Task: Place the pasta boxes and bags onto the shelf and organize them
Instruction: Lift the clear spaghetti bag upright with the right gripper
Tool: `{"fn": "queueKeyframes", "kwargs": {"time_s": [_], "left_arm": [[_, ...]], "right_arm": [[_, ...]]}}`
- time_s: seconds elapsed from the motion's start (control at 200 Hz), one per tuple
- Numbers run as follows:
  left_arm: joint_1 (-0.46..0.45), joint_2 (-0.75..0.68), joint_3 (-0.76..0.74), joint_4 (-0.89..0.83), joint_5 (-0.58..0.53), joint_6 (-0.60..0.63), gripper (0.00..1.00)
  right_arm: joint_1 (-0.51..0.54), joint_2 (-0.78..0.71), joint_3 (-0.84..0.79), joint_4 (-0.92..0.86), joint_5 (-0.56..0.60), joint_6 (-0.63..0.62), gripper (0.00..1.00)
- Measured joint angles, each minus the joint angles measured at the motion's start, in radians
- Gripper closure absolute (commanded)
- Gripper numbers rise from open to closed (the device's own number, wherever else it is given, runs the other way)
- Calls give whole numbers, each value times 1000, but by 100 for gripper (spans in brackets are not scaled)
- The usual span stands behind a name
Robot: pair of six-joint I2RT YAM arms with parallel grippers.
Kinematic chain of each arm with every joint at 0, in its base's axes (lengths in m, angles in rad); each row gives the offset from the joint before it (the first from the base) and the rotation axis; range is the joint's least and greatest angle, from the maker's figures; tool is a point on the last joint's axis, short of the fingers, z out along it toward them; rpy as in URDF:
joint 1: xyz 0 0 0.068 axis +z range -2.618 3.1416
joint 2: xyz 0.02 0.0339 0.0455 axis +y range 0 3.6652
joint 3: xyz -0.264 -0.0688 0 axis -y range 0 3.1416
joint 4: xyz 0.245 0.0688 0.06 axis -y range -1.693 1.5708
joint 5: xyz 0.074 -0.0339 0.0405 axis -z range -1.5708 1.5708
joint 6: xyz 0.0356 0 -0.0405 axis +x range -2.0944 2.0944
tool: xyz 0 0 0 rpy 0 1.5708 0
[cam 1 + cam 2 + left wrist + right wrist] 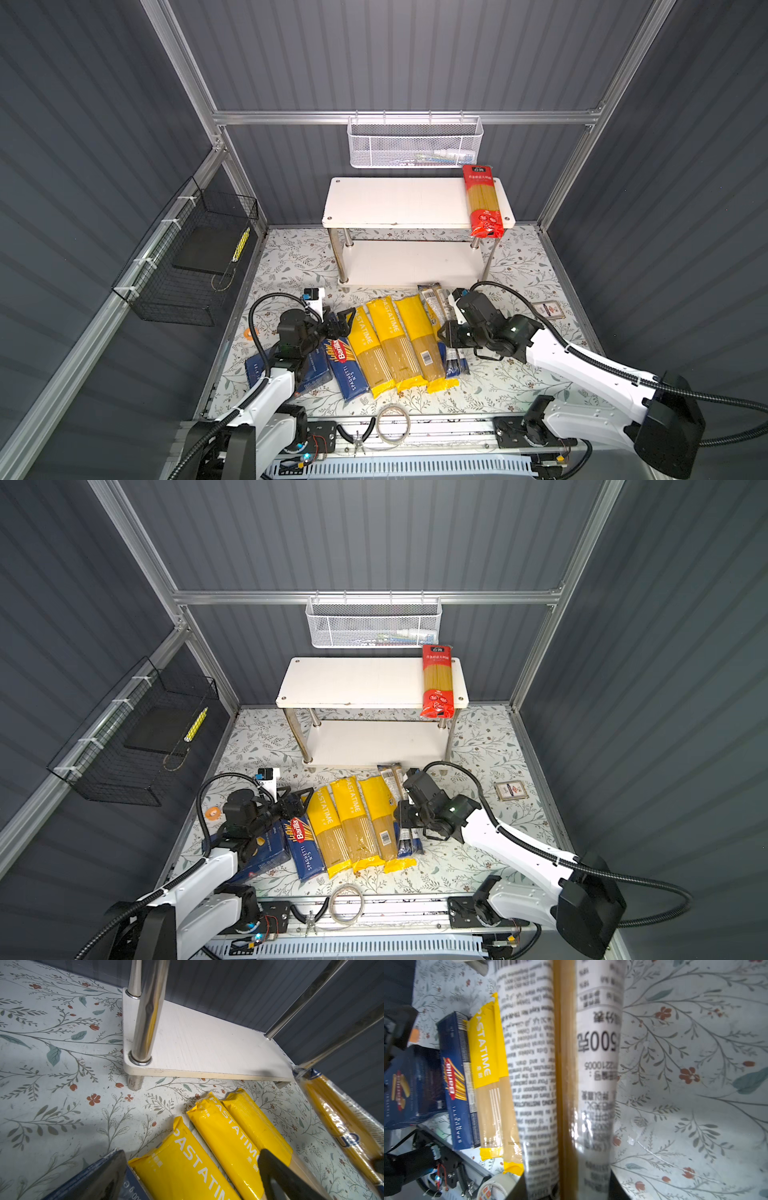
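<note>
The white two-tier shelf point(395, 199) point(353, 679) stands at the back, and a red bag point(484, 201) point(437, 681) lies on the right end of its top board. Three yellow PASTATIME bags point(392, 340) point(353, 820) lie side by side on the floor in front. My right gripper point(445, 333) point(566, 1188) is shut on the clear bag with a white label point(434, 299) point(529, 1064) to their right. My left gripper point(345, 321) point(191, 1178) hangs open over the leftmost yellow bag's far end. The narrow spaghetti box point(347, 370) and the wide box point(318, 370) lie at the left, the wide one partly under my left arm.
A white mesh basket point(415, 145) hangs on the back wall above the shelf. A black wire basket point(187, 266) hangs on the left wall. A tape roll point(392, 424) and pliers point(355, 436) lie at the front edge, and a small card pack point(548, 309) at the right.
</note>
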Motion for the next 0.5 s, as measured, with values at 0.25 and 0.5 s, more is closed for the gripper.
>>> {"fn": "queueKeyframes", "kwargs": {"time_s": [0.25,0.5], "left_arm": [[0,1,0,0,0,0,0],[0,0,0,-7,0,0,0]], "right_arm": [[38,0,135,-63,-6,-11,73],[57,2,245,-127,-5,-28,74]]}}
